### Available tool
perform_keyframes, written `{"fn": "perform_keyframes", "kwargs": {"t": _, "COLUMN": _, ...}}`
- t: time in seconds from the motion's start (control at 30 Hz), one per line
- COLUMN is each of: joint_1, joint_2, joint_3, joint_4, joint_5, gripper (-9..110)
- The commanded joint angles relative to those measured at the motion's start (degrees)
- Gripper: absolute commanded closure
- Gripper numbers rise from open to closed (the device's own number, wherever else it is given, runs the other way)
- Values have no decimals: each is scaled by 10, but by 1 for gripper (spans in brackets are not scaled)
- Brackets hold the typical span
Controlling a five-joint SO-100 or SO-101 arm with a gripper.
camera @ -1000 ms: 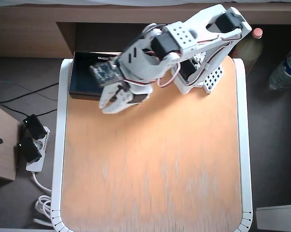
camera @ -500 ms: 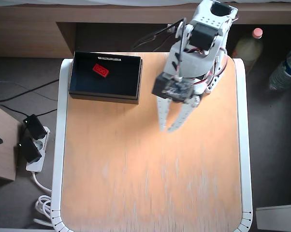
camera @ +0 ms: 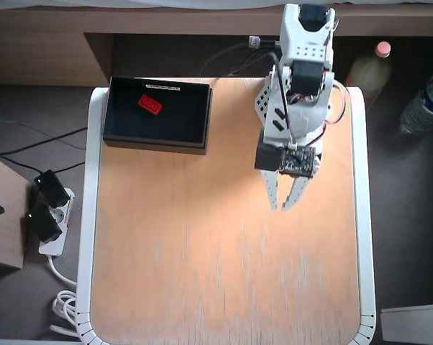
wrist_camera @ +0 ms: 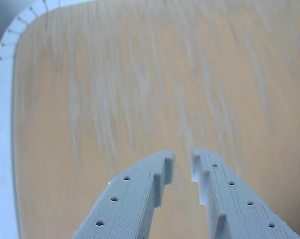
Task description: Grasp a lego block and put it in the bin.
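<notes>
The red lego block (camera: 149, 105) lies inside the black bin (camera: 195, 115), in its upper left part, in the overhead view. The bin stands at the table's back left corner. My gripper (camera: 280, 207) hangs over the table's right half, well to the right of the bin, pointing toward the front edge. Its jaws stand slightly apart with nothing between them. In the wrist view the gripper (wrist_camera: 182, 160) shows two pale blue fingers (wrist_camera: 135, 199) with a narrow gap over bare wood.
The orange wooden table (camera: 202, 273) has a white rim (camera: 89, 215). A bottle with a pink cap (camera: 375, 65) and a clear bottle (camera: 425, 104) stand off the table at the right. A power strip (camera: 51, 215) lies on the floor at the left.
The arm has swung from over the bin to the table's right half. The lego block now lies in the bin, uncovered. The jaws are as close together as before.
</notes>
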Motion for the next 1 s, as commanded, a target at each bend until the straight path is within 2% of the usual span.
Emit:
{"fn": "perform_keyframes", "kwargs": {"t": 0.0, "joint_1": -9, "joint_2": 54, "joint_3": 80, "joint_4": -76, "joint_5": 4, "gripper": 101}}
{"fn": "perform_keyframes", "kwargs": {"t": 0.27, "joint_1": -15, "joint_2": 156, "joint_3": 221, "joint_4": -78, "joint_5": -6, "gripper": 101}}
{"fn": "perform_keyframes", "kwargs": {"t": 0.7, "joint_1": -19, "joint_2": 156, "joint_3": 393, "joint_4": -77, "joint_5": -21, "gripper": 101}}
{"fn": "perform_keyframes", "kwargs": {"t": 0.97, "joint_1": -25, "joint_2": 156, "joint_3": 403, "joint_4": 18, "joint_5": -70, "gripper": 101}}
